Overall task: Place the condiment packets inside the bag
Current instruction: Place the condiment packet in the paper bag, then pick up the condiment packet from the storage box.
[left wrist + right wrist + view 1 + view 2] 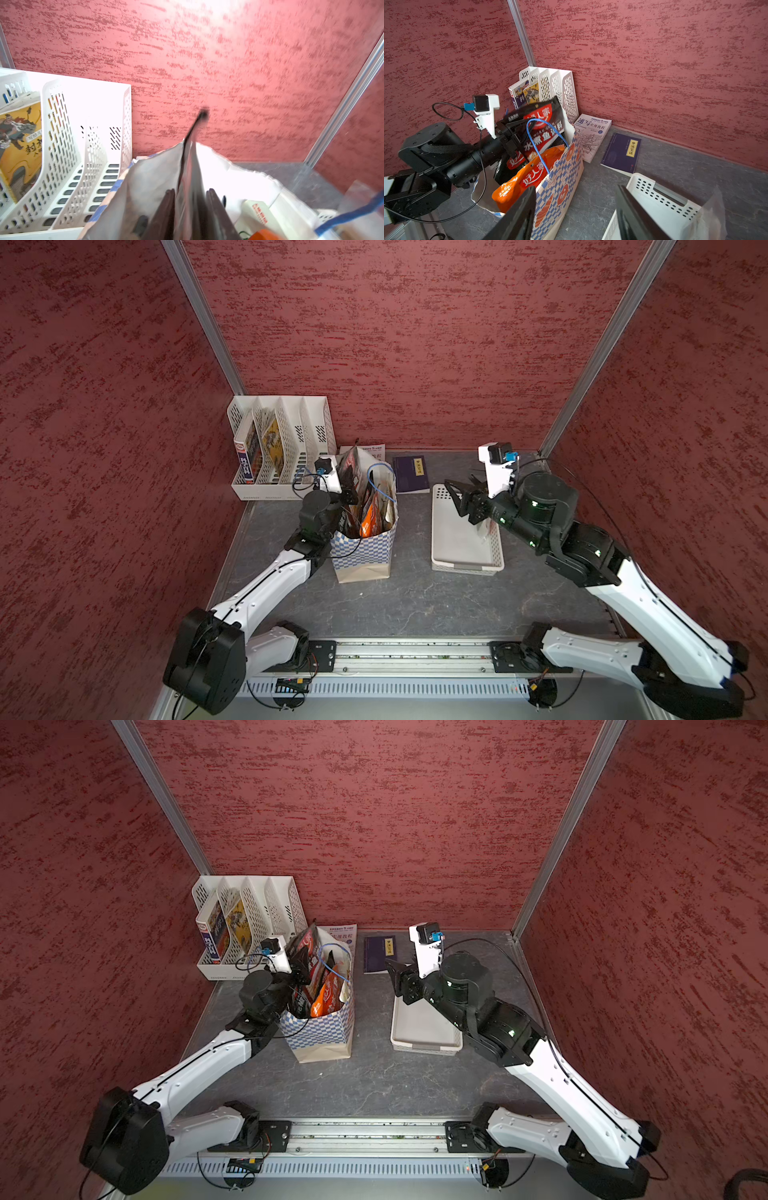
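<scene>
The bag (pixel 365 547) (pixel 320 1027) (pixel 560 187) stands upright left of centre, blue-and-white checkered with blue cord handles. Condiment packets stick out of its mouth: a black-red packet (pixel 349 472) (pixel 305 950) (pixel 542 120) tallest, an orange packet (pixel 372 518) (pixel 525 178) in front, and a white pouch (pixel 257 212) deeper inside. My left gripper (pixel 349 493) (pixel 191 190) reaches into the bag from the left. Its fingers stand slightly apart with the blurred black-red packet (pixel 191 166) between them. My right gripper (pixel 459 489) (pixel 576 187) hangs open and empty above the white basket, pointing at the bag.
A white perforated basket (pixel 465 568) (pixel 654 193) lies right of the bag with clear plastic film (pixel 708 212) in it. A white file rack (pixel 282 439) with books fills the back left corner. A sketch book (pixel 591 135) and a dark blue book (pixel 410 473) lie by the back wall.
</scene>
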